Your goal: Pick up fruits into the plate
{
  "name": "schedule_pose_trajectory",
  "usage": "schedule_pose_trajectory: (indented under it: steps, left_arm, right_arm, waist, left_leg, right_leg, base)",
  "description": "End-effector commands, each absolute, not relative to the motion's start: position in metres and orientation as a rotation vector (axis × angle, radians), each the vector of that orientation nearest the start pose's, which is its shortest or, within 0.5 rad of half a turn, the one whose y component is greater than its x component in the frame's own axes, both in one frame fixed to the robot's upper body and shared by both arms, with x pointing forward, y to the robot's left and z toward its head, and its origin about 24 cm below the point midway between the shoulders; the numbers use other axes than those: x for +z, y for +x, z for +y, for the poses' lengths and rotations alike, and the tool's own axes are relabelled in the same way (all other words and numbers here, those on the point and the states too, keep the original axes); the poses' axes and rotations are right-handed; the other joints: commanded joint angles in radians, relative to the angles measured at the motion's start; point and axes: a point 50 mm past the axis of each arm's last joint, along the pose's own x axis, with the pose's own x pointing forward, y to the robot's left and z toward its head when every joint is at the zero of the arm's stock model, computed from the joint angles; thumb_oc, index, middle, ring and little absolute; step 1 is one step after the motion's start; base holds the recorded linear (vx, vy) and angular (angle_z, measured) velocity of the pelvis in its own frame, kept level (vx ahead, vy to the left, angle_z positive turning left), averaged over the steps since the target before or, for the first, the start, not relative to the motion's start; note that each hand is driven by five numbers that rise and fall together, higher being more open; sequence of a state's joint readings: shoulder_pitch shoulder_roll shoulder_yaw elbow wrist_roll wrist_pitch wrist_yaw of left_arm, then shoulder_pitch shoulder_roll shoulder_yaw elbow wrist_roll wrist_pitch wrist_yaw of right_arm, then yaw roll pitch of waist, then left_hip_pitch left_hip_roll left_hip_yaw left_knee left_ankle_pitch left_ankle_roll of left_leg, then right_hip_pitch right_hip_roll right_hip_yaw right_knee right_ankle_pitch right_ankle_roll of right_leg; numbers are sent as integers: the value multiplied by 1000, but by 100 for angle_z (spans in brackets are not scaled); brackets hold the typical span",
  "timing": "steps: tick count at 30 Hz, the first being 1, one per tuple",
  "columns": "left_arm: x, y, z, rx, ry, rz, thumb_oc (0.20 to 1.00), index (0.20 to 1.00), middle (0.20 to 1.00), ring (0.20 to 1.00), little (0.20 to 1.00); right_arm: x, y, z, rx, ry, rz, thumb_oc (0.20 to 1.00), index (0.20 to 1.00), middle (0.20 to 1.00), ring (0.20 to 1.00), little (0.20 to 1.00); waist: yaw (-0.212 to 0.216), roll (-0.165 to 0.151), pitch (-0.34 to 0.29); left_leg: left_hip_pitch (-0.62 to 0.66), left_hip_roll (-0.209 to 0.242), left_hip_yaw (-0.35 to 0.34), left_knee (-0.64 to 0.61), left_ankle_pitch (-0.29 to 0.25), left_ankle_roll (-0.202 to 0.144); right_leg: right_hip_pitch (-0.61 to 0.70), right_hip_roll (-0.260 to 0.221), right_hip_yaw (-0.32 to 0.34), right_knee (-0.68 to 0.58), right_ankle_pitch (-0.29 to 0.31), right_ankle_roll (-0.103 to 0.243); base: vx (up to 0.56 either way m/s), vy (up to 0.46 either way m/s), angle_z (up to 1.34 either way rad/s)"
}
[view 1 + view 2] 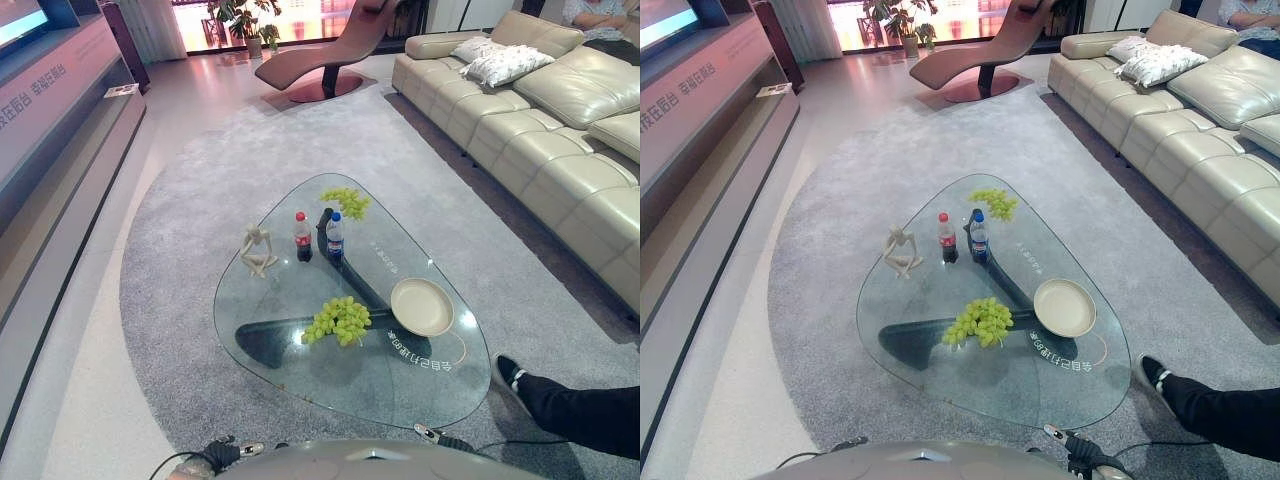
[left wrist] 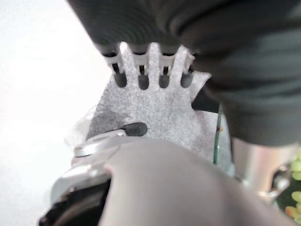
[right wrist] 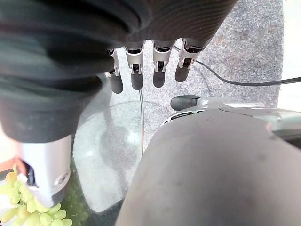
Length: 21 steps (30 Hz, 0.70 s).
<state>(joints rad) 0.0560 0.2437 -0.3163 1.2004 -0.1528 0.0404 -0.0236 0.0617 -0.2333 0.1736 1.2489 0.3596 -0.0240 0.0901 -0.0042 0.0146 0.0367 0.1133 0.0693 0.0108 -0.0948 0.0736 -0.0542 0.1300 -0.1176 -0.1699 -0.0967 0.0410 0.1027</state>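
The glass table (image 1: pixel 300 300) fills the middle of the grey rug (image 1: pixel 200 200) in front of me, with the cream sofa (image 1: pixel 560 130) off to my right, and everything I need sits on that glass within a forward reach.

The cream plate (image 1: pixel 421 306) rests on the near right part of the table, empty, which I take as the spot the fruit is meant to end up in.

Just to its left, close but apart from it, lies the nearer bunch of green grapes (image 1: pixel 339 320); it looks like the obvious first pick, being so near the plate. The second bunch of grapes (image 1: pixel 347 202) lies at the far end of the table, well apart from the plate.

Between them stand two small bottles (image 1: pixel 318 238) side by side and a pale figurine (image 1: pixel 258 250) to their left (obstacles to reach around, I judge, not things to move).

My right hand (image 3: pixel 150 66) hangs low with fingers straight and relaxed, grasping nothing, above the table's near edge. My left hand (image 2: pixel 150 66) is likewise released, fingers straight, empty. Nothing is in the plate yet.
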Motion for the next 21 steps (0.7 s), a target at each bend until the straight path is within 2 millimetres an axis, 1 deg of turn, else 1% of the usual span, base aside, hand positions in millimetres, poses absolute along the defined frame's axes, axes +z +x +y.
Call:
schedule_pose_trajectory:
  steps: [1,2,3,12,15,21]
  left_arm:
    - [-164,97,215,-79,352,1232,1000,1000,1000,1000,1000]
    - [-162,101,214,-68,329,1198,1000,1000,1000,1000,1000]
    - [-162,102,215,-63,323,1200,1000,1000,1000,1000,1000]
    - [-163,97,218,-60,359,1237,1000,1000,1000,1000,1000]
    - [-164,94,218,-28,347,1254,1000,1000,1000,1000,1000]
    - [-164,95,217,-31,370,1250,1000,1000,1000,1000,1000]
  right_arm:
    - [-166,90,-214,-100,31,1221,1000,1000,1000,1000,1000]
    - [-166,91,-214,-99,31,1221,1000,1000,1000,1000,1000]
    - [-166,91,-214,-98,31,1221,1000,1000,1000,1000,1000]
    - [-166,90,-215,-99,35,1219,1000,1000,1000,1000,1000]
    - [-166,90,-214,-99,31,1222,1000,1000,1000,1000,1000]
    - [-166,90,-213,-92,23,1221,1000,1000,1000,1000,1000]
  waist:
    - [14,-11,83]
    - [13,-11,84]
    - [14,-12,86]
    - [16,-13,92]
    - [16,-12,96]
    - [12,-11,106]
  left_leg:
    - [82,-77,65,14,-159,63]
    - [82,-77,66,15,-158,63]
    - [83,-77,66,15,-160,63]
    - [80,-77,64,16,-160,64]
    - [77,-76,64,17,-159,64]
    - [73,-75,65,18,-159,64]
  right_leg:
    - [18,18,17,66,-62,-7]
    - [17,19,19,67,-62,-7]
    - [17,19,18,67,-63,-6]
    - [14,19,19,67,-62,-6]
    - [12,19,21,67,-61,-7]
    - [5,20,24,69,-61,-8]
  base:
    - [0,0,0]
    - [0,0,0]
    - [0,0,0]
    - [0,0,0]
    - [0,0,0]
    - [0,0,0]
